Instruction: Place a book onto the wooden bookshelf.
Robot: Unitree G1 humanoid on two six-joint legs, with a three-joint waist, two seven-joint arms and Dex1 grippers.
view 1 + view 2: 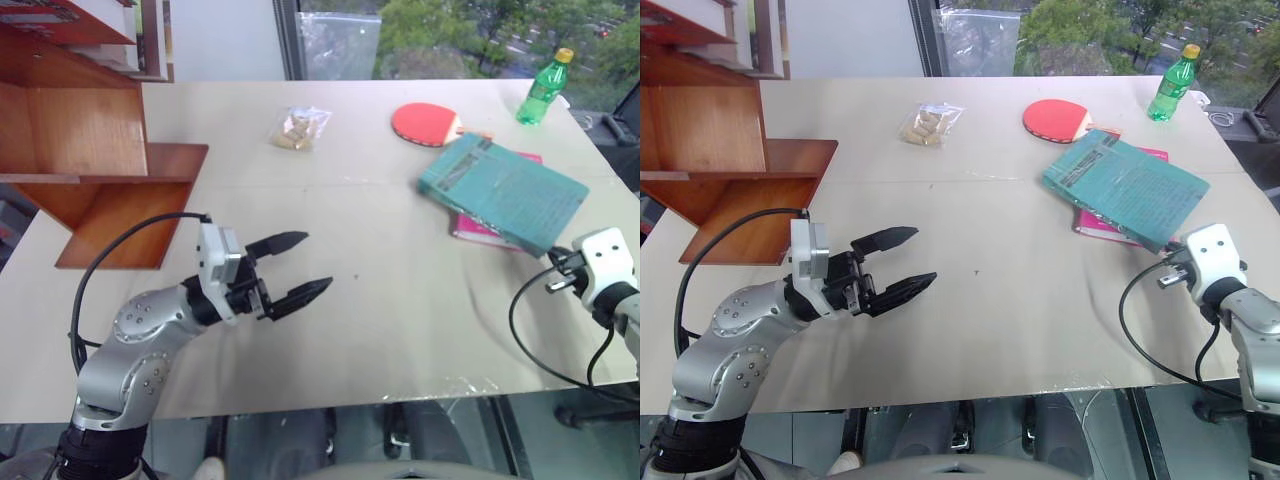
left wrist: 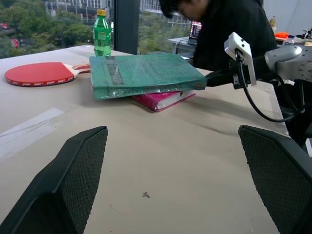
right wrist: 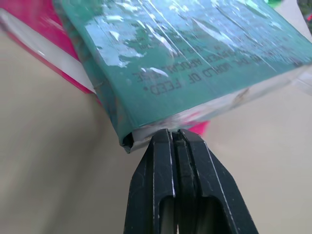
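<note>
Your left gripper [image 1: 297, 270] has its two black fingers spread wide and holds nothing, hovering over the near left part of the table [image 1: 380, 330], pointing across towards the right side. Behind it, at the table's left edge, stands the wooden bookshelf [image 1: 95, 150], its reddish boards open towards the table.

Moving right along the far edge you pass a small clear bag of snacks [image 1: 299, 128], a red table tennis paddle [image 1: 425, 123] and a green plastic bottle [image 1: 543, 88] near the far right corner.

The book [image 1: 505, 190] lies flat near the right edge, resting slantwise on top of a thinner pink book [image 1: 478, 232], so its near corner overhangs and is raised off the table. Your right gripper [image 3: 176, 139] has its fingers pressed together with nothing between them, the tips right at that raised near corner, just under the cover; I cannot tell whether they actually touch it.

Expect the book to be stiff and fairly heavy for a two-finger grasp. The cover is glossy, apparently wrapped in clear film, so it will likely be slippery and want to pivot if pinched at one corner. The overhang is your opening: you would do best to part the fingers and take the book across its thickness along the near edge, as deep towards the middle as the fingers reach. The left gripper, already wide, could steady the opposite side.
</note>
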